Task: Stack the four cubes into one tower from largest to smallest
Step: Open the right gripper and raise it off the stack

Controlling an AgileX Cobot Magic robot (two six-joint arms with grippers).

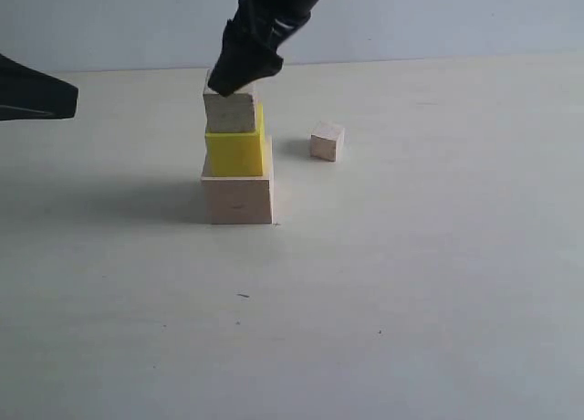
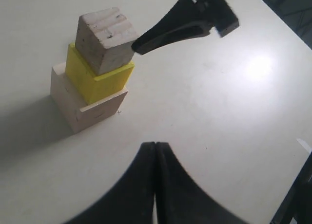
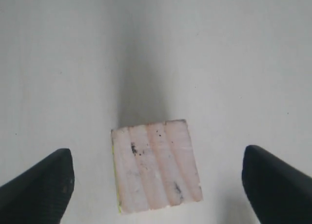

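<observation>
A tower of three cubes stands left of centre: the large pale wood cube [image 1: 238, 197] at the bottom, the yellow cube [image 1: 234, 152] on it, and a grainy pale wood cube [image 1: 229, 111] on top. The smallest pale cube [image 1: 326, 141] sits alone on the table to the right. My right gripper [image 1: 239, 80] hangs just above the top cube [image 3: 156, 165], open, its fingers [image 3: 41, 187] wide apart on either side and not touching it. My left gripper [image 2: 155, 146] is shut and empty, away from the tower [image 2: 92, 73].
The pale tabletop [image 1: 411, 283] stretches around the tower. The left arm's dark body [image 1: 32, 93] juts in at the left edge of the exterior view. A pale wall stands behind the table.
</observation>
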